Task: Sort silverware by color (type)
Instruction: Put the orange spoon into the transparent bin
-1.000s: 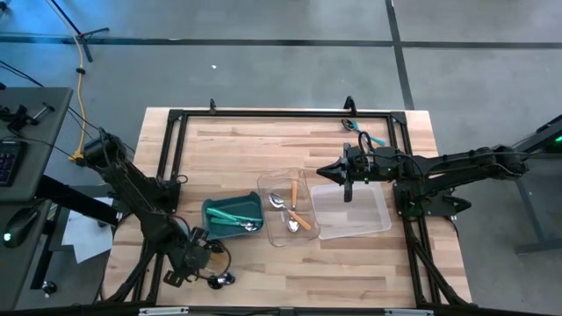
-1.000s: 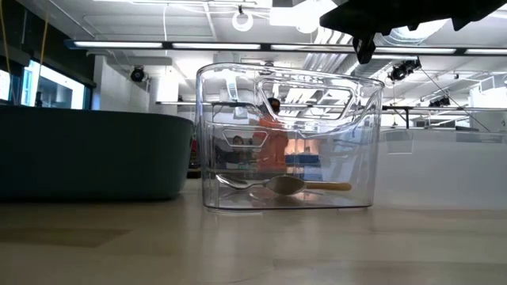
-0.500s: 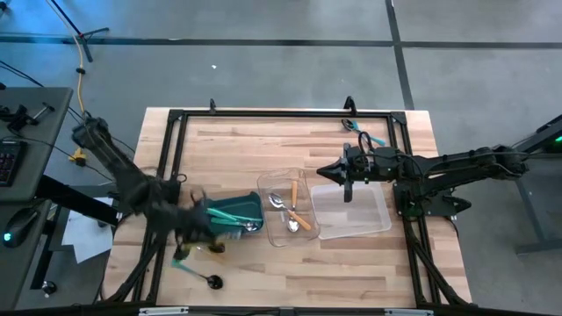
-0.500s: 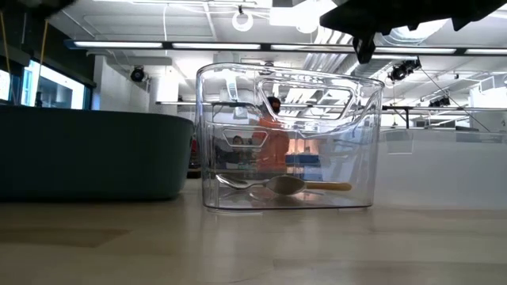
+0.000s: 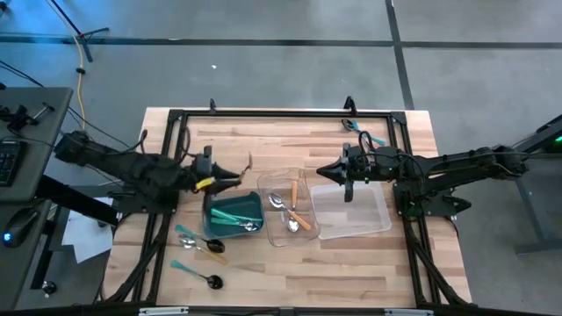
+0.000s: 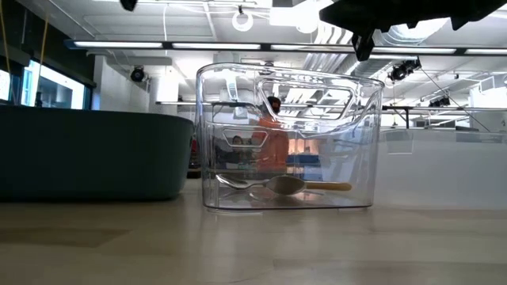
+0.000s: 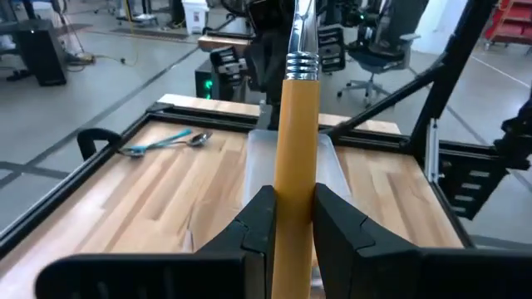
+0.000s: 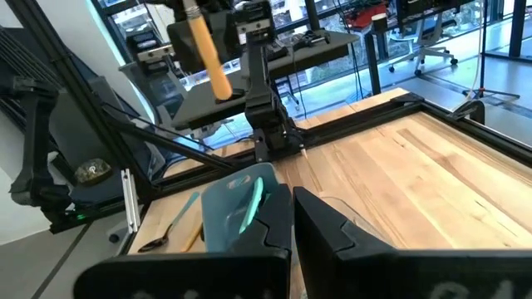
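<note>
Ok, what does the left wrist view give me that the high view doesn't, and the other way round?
Left wrist only: a close look at the left gripper clamped on the orange-handled utensil, including its ribbed silver collar.

High only: the teal rectangular bin, the clear plastic tray holding orange-handled spoons, loose teal-handled spoons on the table in front of the bin, and the right gripper waiting shut.

Both: the teal-handled spoon by the far frame corner, and the black frame.
</note>
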`<state>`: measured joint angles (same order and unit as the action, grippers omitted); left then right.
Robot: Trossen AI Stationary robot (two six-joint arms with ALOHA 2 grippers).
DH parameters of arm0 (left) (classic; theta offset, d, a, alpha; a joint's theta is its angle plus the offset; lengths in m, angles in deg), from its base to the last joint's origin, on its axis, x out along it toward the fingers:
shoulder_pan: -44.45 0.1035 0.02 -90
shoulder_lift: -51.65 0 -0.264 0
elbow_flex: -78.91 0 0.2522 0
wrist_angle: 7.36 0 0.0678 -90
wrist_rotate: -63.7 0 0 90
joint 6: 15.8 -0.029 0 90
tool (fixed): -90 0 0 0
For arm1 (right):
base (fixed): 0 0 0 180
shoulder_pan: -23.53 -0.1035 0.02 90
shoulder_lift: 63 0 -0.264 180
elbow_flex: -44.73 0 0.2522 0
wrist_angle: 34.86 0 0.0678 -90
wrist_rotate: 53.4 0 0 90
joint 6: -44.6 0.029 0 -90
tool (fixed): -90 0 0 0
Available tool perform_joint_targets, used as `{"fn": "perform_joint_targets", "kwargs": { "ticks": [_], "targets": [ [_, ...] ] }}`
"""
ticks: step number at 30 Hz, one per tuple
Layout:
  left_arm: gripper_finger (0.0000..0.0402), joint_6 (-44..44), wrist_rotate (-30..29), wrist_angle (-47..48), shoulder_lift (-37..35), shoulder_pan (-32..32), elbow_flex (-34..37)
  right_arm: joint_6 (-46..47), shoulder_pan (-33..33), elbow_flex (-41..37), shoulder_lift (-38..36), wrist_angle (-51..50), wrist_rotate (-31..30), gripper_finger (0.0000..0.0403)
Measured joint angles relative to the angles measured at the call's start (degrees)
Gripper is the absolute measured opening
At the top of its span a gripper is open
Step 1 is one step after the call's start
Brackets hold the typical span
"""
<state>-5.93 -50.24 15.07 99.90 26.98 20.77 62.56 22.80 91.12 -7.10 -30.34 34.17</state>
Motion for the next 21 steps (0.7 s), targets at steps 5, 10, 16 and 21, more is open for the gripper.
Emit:
{"fn": "perform_joint_targets", "kwargs": {
  "ticks": [5,10,16,21],
  "targets": [
    [0.0044,-1.16,7.42,-10.24,3.08,5.9,1.91,-0.44,0.0,0.0,0.0,0.0,0.09,0.0],
    [0.0044,0.02,11.61,-26.56,6.8,9.28,8.22,-0.44,0.0,0.0,0.0,0.0,2.12,0.0],
    [0.0044,2.07,11.37,-29.07,10.91,11.22,10.27,-0.48,0.0,0.0,0.0,0.0,2.51,0.0],
    [0.0044,2.57,11.4,-32.16,13.63,11.21,10.27,-2.81,0.0,0.0,0.0,0.02,2.51,0.0]
  ]
}}
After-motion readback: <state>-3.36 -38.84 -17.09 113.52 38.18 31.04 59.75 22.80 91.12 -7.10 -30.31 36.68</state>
